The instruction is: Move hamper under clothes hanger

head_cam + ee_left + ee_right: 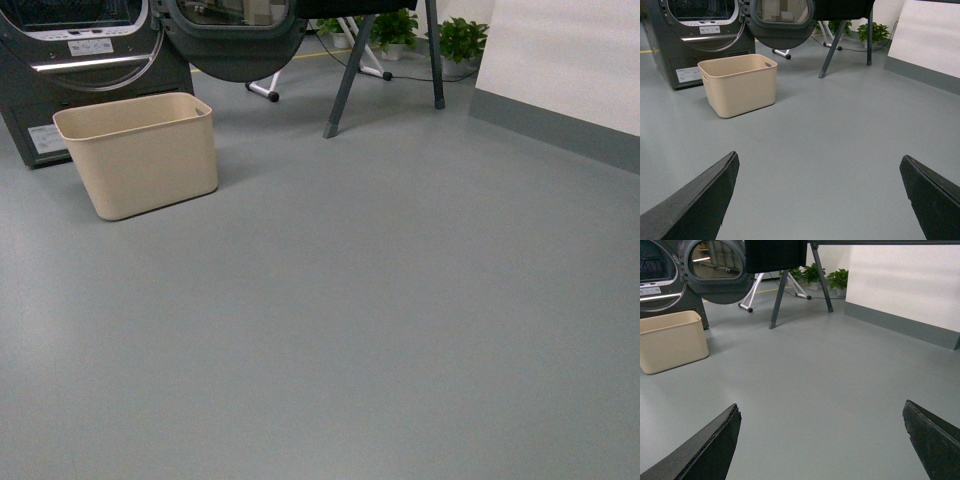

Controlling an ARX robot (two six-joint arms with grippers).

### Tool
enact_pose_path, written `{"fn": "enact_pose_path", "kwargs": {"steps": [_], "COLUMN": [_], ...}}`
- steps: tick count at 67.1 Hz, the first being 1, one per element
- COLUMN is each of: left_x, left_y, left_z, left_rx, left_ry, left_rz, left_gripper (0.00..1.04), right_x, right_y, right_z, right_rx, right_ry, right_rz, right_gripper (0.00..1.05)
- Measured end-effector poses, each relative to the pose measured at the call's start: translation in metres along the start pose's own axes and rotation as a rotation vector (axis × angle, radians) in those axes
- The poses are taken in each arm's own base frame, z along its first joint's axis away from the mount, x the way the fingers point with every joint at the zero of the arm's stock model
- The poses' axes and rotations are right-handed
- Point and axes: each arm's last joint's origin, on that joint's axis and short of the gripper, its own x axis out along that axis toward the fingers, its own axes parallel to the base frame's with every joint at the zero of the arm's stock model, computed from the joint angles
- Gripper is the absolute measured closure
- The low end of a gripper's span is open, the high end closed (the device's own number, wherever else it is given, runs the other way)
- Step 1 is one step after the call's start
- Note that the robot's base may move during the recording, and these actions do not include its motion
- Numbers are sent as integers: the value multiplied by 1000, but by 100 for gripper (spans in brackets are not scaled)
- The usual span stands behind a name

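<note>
The beige hamper (140, 152) stands upright on the grey floor at the far left, in front of the washing machine; it also shows in the left wrist view (739, 84) and the right wrist view (671, 341). The clothes hanger (347, 80), with slanted dark grey legs and a dark top, stands farther back and to the right of the hamper; it also shows in the left wrist view (832, 47) and the right wrist view (778, 297). My left gripper (818, 161) and right gripper (821, 410) are open and empty over bare floor, well short of the hamper. Neither arm shows in the front view.
A dark washing machine (85, 65) with its round door (235, 38) swung open stands behind the hamper. A white-legged wheeled stand (265, 90) and potted plants (462, 38) are at the back. A white wall with a grey skirting (560, 125) runs along the right.
</note>
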Motion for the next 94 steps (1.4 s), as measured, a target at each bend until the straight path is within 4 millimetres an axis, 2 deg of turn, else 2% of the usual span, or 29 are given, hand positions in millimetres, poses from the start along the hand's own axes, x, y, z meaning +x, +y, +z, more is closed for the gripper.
{"fn": "enact_pose_path", "kwargs": {"steps": [94], "left_x": [0], "left_y": [0], "left_z": [0], "left_rx": [0], "left_ry": [0], "left_rz": [0], "left_gripper": [7], "right_x": [0], "right_y": [0], "right_z": [0], "right_rx": [0], "right_ry": [0], "right_rz": [0], "right_gripper": [8]}}
